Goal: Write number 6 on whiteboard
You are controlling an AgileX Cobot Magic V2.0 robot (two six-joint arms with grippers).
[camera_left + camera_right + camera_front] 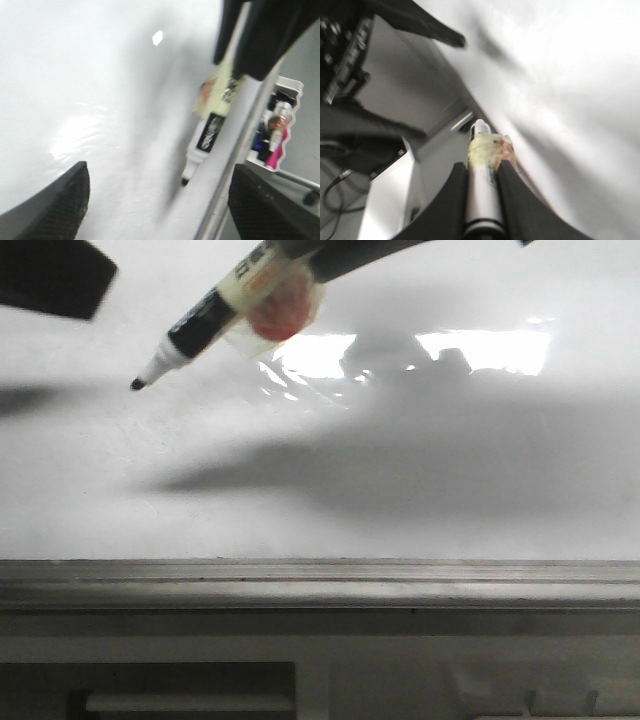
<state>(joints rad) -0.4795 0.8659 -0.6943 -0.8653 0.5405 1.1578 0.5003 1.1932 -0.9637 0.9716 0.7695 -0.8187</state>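
So on the far left of the front view you only get a dark corner of the left end effector, hanging over the whiteboard. Its own wrist cam shows the two black fingers spread wide apart with nothing between them, just board underneath.

Moving right, the marker comes in at a slant from the upper right, tip pointing down and left. The black tip is held above the board surface around the upper left area, not actually touching. There's a yellowish tape wrap with a reddish blob on the barrel.

The right end effector is clamped narrow on the marker, fingers hugging the barrel on both sides just behind that tape.

As for the 6, I don't see any ink line on the board in any view, it reads plain white with the marker's shadow across the middle and two bright glare patches to the right of the marker.

The grey ledge runs along the near edge of the board, left to right.
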